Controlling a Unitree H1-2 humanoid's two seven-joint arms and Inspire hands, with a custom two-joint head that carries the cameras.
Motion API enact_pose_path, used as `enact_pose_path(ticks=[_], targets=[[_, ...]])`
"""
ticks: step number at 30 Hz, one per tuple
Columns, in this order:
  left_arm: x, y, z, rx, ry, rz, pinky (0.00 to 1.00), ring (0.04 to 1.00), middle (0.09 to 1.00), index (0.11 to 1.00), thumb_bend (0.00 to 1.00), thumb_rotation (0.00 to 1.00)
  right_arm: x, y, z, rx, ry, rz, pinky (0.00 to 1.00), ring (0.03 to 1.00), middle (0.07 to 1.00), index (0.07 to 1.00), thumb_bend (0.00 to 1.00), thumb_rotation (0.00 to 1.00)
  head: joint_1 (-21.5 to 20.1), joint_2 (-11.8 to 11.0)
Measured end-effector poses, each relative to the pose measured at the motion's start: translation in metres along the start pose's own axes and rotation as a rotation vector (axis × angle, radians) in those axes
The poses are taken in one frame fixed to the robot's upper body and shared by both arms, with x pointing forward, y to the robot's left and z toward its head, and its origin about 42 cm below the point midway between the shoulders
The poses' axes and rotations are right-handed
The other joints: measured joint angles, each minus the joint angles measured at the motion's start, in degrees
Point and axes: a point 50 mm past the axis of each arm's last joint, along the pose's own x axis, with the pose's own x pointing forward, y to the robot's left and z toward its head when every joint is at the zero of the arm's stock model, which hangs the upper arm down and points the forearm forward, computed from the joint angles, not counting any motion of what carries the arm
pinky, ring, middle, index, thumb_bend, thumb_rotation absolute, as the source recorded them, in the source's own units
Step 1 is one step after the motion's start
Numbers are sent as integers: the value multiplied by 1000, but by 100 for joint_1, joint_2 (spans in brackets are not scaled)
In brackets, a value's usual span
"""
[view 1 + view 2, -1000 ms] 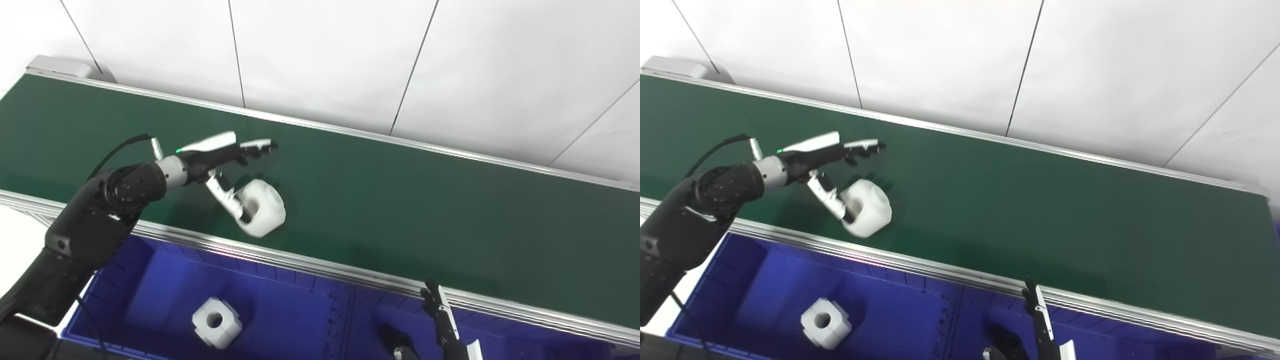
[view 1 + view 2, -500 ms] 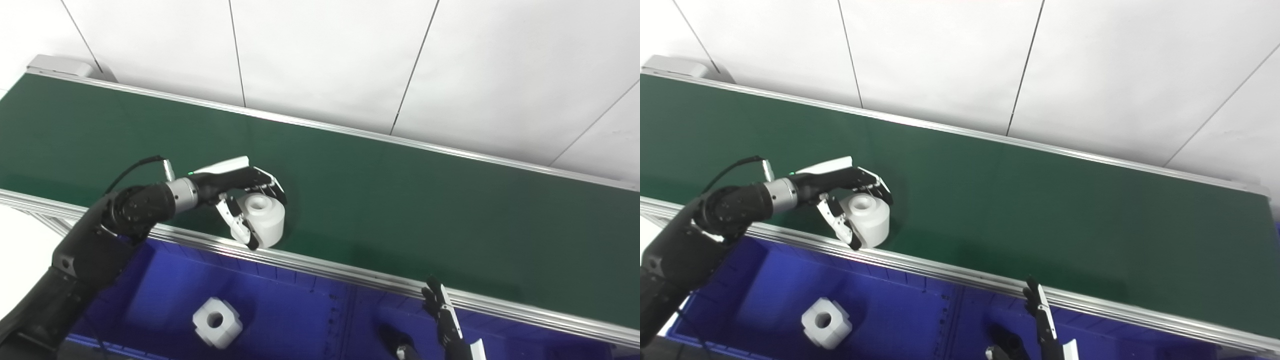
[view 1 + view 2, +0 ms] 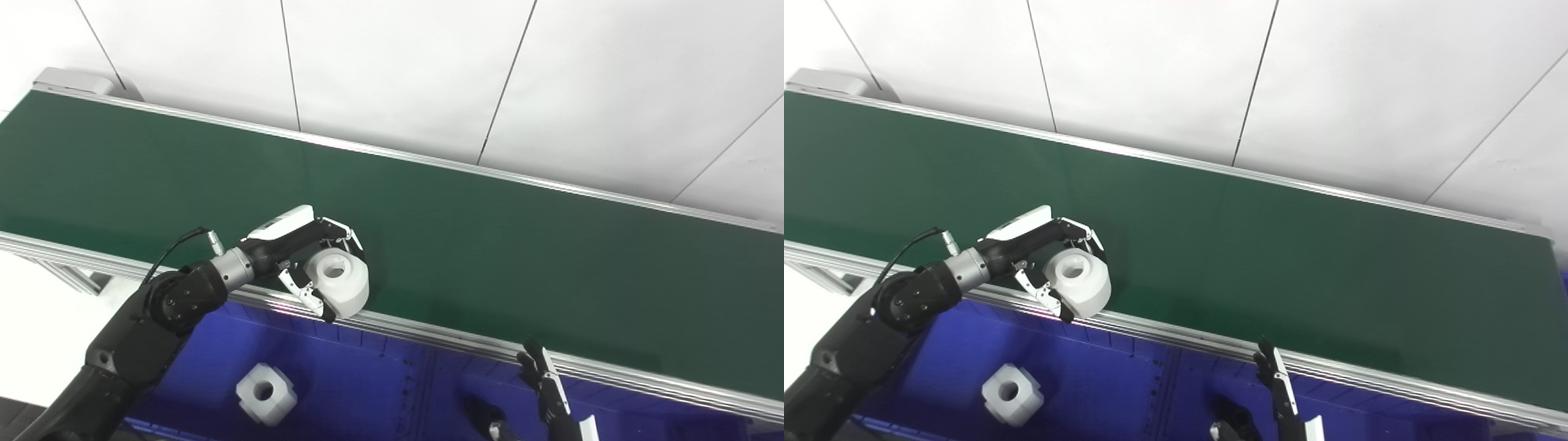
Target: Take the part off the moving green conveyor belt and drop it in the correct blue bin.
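Note:
My left hand (image 3: 301, 257) is shut on a white cylindrical part with a round hole (image 3: 339, 289), also seen in the right eye view (image 3: 1078, 282). It holds the part over the near metal rail of the green conveyor belt (image 3: 490, 245). Fingers wrap the far side and the thumb presses the near side. Below lies a blue bin (image 3: 196, 367). My right hand (image 3: 548, 395) is at the bottom edge over the blue bins, fingers apart, holding nothing.
A white notched part with a hole (image 3: 265, 394) lies in the left blue bin. A divider (image 3: 429, 392) splits the bins. The belt's near rail (image 3: 459, 340) runs between belt and bins. A white wall stands behind the belt.
My left hand closed on the white part, turned it upright and drew it toward me and to the right, from mid-belt to the near rail. The right hand has barely moved.

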Motion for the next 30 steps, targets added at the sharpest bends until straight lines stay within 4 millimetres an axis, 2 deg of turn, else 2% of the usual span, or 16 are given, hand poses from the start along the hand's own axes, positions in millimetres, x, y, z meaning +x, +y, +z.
enact_pose_path(ticks=[4,5,7,8,9,12,14,16,17,18,20,24,30], targets=[[-10,9,10,-27,-36,72,425,414,501,523,498,0,0,2,1,7,2,-4,885,921,951,953,720,748,-211,62],[-13,12,13,-35,-51,94,422,413,502,523,498,0,0,3,1,9,0,-4,884,920,951,952,720,745,-394,114],[-19,19,21,-40,-81,135,369,392,494,535,496,0,1,4,3,14,-4,-7,882,923,956,954,723,741,-396,114],[-23,22,26,-43,-98,160,234,283,483,508,512,0,1,5,4,19,-7,-6,884,927,960,956,730,741,-674,184],[-28,24,31,-48,-117,186,198,259,480,499,516,0,1,7,6,25,-11,-3,883,927,959,956,733,741,-921,280],[-43,24,45,-56,-183,243,215,283,427,524,514,0,1,13,12,39,-16,-5,890,934,961,961,734,764,-1142,413],[-52,22,47,-51,-179,258,157,224,467,494,522,0,4,15,18,40,-28,-4,900,939,963,963,726,776,-1589,684],[-60,17,47,-45,-163,259,175,234,474,489,522,0,7,16,22,38,-35,-5,909,944,966,968,719,787,-1591,686],[-63,14,48,-52,-159,259,186,241,475,488,522,0,8,16,24,38,-38,-4,911,945,966,968,718,791,-1756,773],[-67,11,49,-66,-161,260,217,272,440,510,517,0,10,17,26,36,-39,1,909,943,964,967,718,797,-1828,852],[-71,5,52,-105,-176,256,319,371,461,514,516,0,13,18,28,30,-34,1,901,939,961,968,718,816,-1854,905],[-76,-15,52,-176,-173,194,423,475,492,488,516,0,17,18,34,24,-28,0,910,945,966,971,725,814,-1881,1028],[-80,-43,53,-219,-153,88,427,485,489,493,516,0,18,17,37,26,-19,0,916,946,967,971,726,812,-1811,1142]])
